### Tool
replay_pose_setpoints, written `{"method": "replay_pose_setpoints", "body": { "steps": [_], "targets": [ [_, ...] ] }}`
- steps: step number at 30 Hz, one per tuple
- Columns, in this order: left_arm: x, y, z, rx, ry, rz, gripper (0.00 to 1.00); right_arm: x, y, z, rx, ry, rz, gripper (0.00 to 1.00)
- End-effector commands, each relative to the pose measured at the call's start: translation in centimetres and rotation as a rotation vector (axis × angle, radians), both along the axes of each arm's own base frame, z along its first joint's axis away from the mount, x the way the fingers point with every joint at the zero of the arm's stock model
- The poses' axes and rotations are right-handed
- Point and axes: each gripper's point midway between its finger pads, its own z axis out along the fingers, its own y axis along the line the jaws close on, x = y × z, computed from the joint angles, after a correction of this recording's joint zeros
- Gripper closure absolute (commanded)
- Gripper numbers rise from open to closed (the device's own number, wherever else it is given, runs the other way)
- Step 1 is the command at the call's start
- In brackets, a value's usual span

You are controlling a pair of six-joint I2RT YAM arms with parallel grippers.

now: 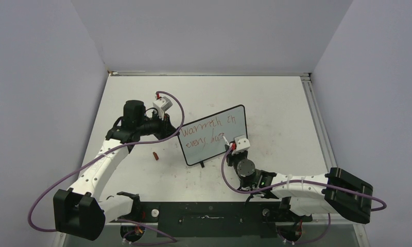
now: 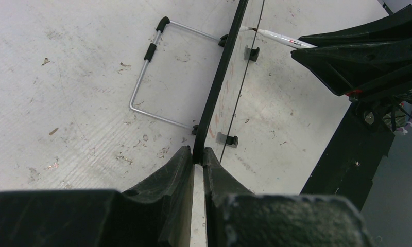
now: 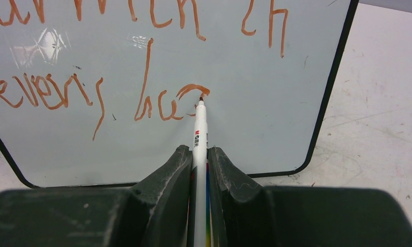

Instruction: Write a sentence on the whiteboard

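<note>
Pale walls box in a scuffed white table, and the whiteboard stands near its middle, propped on a wire stand with its face turned toward the arms.

The sentence runs in shaky red over two lines. The top line reads roughly "warmth in". The lower one starts with "every" and a last word that looks unfinished. I'd say this is the closing step, the last letter of the last word.

The right gripper is closed tight on a white marker, whose tip touches the board at the top of a curved stroke. The next move seems to call for a short, light pull down to finish that letter, then a clean lift so the ink doesn't smear.

The left gripper is pinched onto the board's left edge, steadying it. Its arm reaches forward from the near left corner, then bends right at the wrist. The right arm lies low along the near edge, its wrist raised toward the board's lower right. A small red object, perhaps a cap, lies on the table left of the board.
</note>
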Motion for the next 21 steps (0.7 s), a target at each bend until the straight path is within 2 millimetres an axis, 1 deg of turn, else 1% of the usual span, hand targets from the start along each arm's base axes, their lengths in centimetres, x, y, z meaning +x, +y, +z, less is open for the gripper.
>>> {"method": "replay_pose_setpoints", "body": {
  "steps": [1, 8, 12, 14, 16, 21],
  "targets": [
    [-0.3, 0.6, -1.1, 0.035, 0.031, 0.013, 1.00, -0.4, 0.0, -1.0, 0.030, 0.043, -0.003, 0.95],
    [-0.3, 0.6, -1.2, 0.035, 0.031, 0.015, 1.00, -2.0, -0.1, -3.5, 0.009, 0.101, -0.002, 0.95],
    [-0.3, 0.6, -1.1, 0.035, 0.030, 0.014, 1.00, -2.9, 0.6, -4.5, 0.000, 0.123, 0.022, 0.95],
    [-0.3, 0.6, -1.1, 0.034, 0.031, 0.013, 1.00, -3.1, 1.3, -4.4, 0.004, 0.119, 0.044, 0.95],
    [-0.3, 0.6, -1.1, 0.035, 0.030, 0.013, 1.00, -3.1, 2.1, -3.8, 0.013, 0.105, 0.065, 0.95],
    [-0.3, 0.6, -1.1, 0.033, 0.028, 0.014, 1.00, -2.6, 3.5, -1.1, 0.050, 0.048, 0.093, 0.95]
  ]
}}
